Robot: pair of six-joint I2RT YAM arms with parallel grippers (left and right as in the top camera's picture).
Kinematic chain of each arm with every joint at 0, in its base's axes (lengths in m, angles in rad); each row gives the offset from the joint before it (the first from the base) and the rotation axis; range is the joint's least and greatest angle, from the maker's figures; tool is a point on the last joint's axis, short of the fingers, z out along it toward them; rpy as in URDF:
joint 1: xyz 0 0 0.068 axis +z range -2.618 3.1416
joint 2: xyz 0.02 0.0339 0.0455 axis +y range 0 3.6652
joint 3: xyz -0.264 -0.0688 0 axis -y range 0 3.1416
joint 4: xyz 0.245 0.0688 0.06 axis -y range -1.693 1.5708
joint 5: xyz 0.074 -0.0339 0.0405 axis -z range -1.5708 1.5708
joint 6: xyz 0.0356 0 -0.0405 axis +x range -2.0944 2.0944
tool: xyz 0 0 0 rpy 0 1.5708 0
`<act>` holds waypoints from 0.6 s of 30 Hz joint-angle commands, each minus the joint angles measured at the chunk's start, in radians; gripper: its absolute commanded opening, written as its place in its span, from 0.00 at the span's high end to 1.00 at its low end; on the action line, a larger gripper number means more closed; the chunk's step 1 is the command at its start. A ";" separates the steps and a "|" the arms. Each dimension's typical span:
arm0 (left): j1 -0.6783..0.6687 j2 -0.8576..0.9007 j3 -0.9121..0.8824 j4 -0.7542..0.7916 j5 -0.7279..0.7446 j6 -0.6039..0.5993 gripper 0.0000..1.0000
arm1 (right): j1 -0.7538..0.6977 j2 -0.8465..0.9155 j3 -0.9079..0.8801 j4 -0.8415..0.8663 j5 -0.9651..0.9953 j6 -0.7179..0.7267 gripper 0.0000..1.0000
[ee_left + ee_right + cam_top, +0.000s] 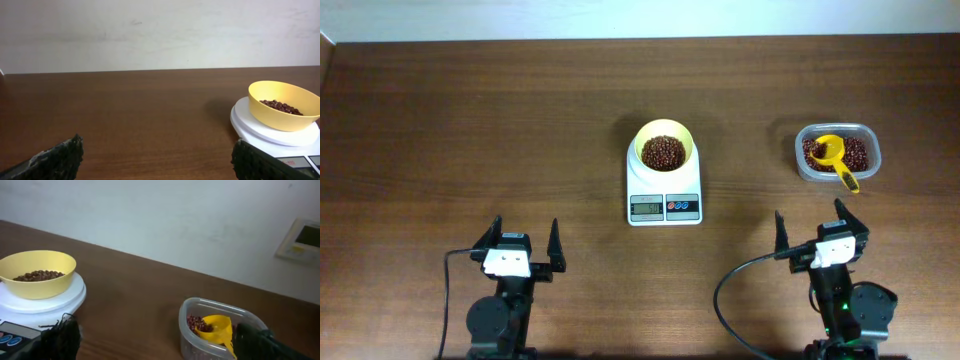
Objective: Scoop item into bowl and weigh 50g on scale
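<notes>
The pale-yellow bowl (665, 146) sits on the white scale (664, 195) at the table's middle and holds reddish-brown beans (664, 151). Bowl (283, 105) and scale (272, 131) show at the right of the left wrist view, and at the left of the right wrist view, bowl (37, 273) on scale (45, 301). More beans (856, 153) lie in a clear tub (837, 153) at the right, with a darker yellow scoop (833, 155) resting in it. My left gripper (528, 245) is open and empty near the front edge. My right gripper (809, 230) is open and empty, in front of the tub (220, 332).
The brown table (470, 120) reaches to a pale wall at the back. A black cable (735, 300) loops beside the right arm's base. A white wall panel (302, 240) shows at the far right of the right wrist view.
</notes>
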 commanded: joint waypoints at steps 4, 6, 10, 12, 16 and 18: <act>0.005 -0.006 -0.002 -0.007 0.004 -0.010 0.01 | 0.011 -0.154 -0.005 -0.191 0.024 0.016 0.01; 0.005 -0.006 -0.002 -0.007 0.004 -0.010 0.02 | 0.011 -0.202 -0.005 -0.242 0.032 0.029 0.01; 0.005 -0.006 -0.002 -0.007 0.004 -0.010 0.01 | 0.011 -0.219 -0.005 -0.242 0.034 0.034 0.01; 0.005 -0.006 -0.002 -0.007 0.004 -0.010 0.01 | 0.011 -0.219 -0.005 -0.242 0.034 0.034 0.01; 0.005 -0.006 -0.002 -0.007 0.004 -0.010 0.02 | 0.011 -0.219 -0.005 -0.242 0.034 0.034 0.01; 0.005 -0.006 -0.002 -0.007 0.004 -0.010 0.02 | 0.011 -0.219 -0.005 -0.242 0.035 0.034 0.01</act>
